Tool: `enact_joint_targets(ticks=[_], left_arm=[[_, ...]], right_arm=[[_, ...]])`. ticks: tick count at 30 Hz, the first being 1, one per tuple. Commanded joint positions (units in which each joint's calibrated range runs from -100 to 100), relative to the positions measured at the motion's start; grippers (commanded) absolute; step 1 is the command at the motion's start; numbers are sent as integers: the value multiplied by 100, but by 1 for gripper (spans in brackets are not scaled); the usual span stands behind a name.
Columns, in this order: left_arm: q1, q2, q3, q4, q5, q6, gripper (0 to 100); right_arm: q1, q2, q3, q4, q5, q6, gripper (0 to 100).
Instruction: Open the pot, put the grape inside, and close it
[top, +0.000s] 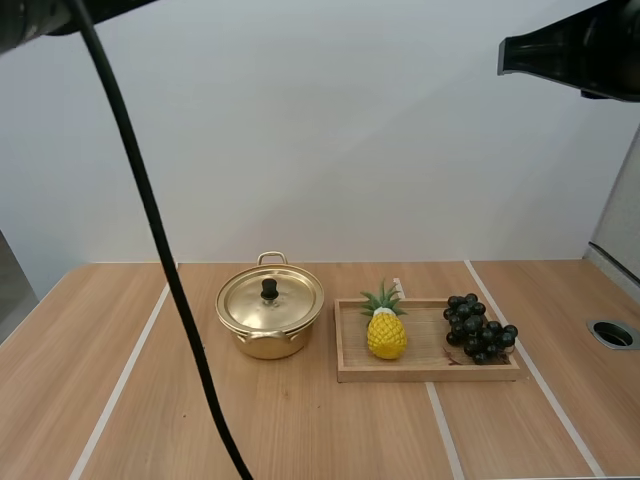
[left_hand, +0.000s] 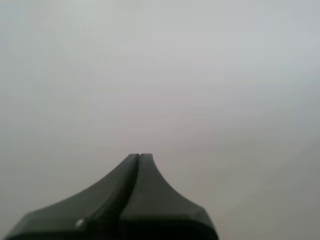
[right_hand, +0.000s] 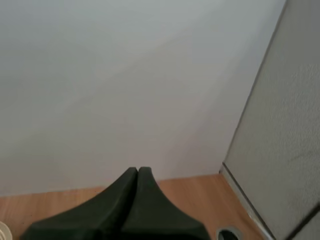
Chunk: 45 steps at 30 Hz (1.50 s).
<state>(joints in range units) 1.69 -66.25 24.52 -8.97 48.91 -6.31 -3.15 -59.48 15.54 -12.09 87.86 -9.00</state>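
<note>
Grape bunch (top: 479, 329) slantwise on tray (top: 420, 374)

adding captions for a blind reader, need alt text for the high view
A gold pot with its lid on stands on a wooden table, beside a wooden tray holding a pineapple and dark grapes.

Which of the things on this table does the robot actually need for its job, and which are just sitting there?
Needed for the job:
- the gold pot
- its lid, still on
- the dark grapes

Just lying about:
- the pineapple, standing beside the grapes
- the wooden tray that both rest on
</note>
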Motion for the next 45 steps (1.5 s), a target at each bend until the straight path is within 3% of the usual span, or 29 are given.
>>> enact_joint_targets(ticks=[1,9,14,18,25,34,40,43,45], left_arm=[[9,676,-581,64,1190,-100,0],[9,2337,-1784,50,3879,-100,0],[9,3052,-1941,22,4792,-78,0],[9,3436,-1941,-180,5109,66,0],[9,3819,-1941,-1074,5109,840,0],[9,3819,-1941,-960,5109,872,0],[9,3888,-1941,-816,5109,872,0],[9,3898,-1941,-816,5109,872,15],[9,3898,-1941,-816,5109,872,42]], right_arm=[[-29,556,-379,-72,1072,24,0],[-29,1867,-493,-136,1214,24,0],[-29,2094,-399,-480,1214,24,0],[-29,2094,-401,-495,1214,24,0],[-29,2080,-324,-580,1214,24,0],[-93,2071,878,-557,1214,234,0],[-93,2071,1010,-557,1214,234,0],[-93,2071,1011,-580,1214,234,0],[-93,2071,1011,-688,1214,234,0]])
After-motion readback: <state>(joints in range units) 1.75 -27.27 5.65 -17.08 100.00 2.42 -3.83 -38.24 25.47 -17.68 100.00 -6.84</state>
